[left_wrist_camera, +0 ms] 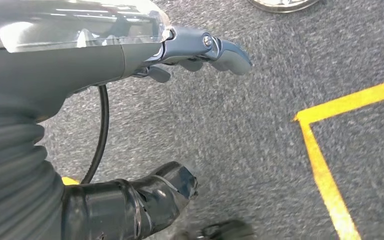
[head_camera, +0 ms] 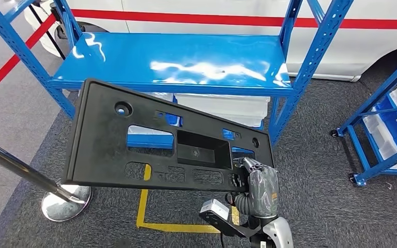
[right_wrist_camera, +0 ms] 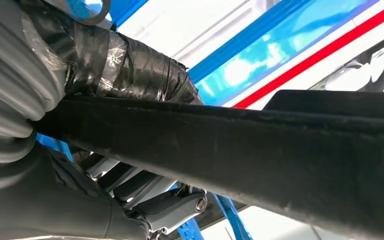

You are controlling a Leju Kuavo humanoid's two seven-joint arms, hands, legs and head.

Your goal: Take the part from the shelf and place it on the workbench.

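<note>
While your right hand (head_camera: 256, 178) grasps the flat black plastic panel (head_camera: 150, 139) by its near right corner, blue metal shelf (head_camera: 178, 59) beyond, left hand (left_wrist_camera: 180, 55) released over grey carpet (left_wrist_camera: 260, 125).

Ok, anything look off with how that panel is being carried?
Yes. The right hand grips the black panel at one corner only, so the panel hangs out tilted to the left, unsupported. The left hand holds nothing, hanging above the carpet.

Blue shelf (head_camera: 176, 64) top bare — steel post (head_camera: 20, 170) stands left, small rack (head_camera: 387, 129) right — carpet between open
</note>
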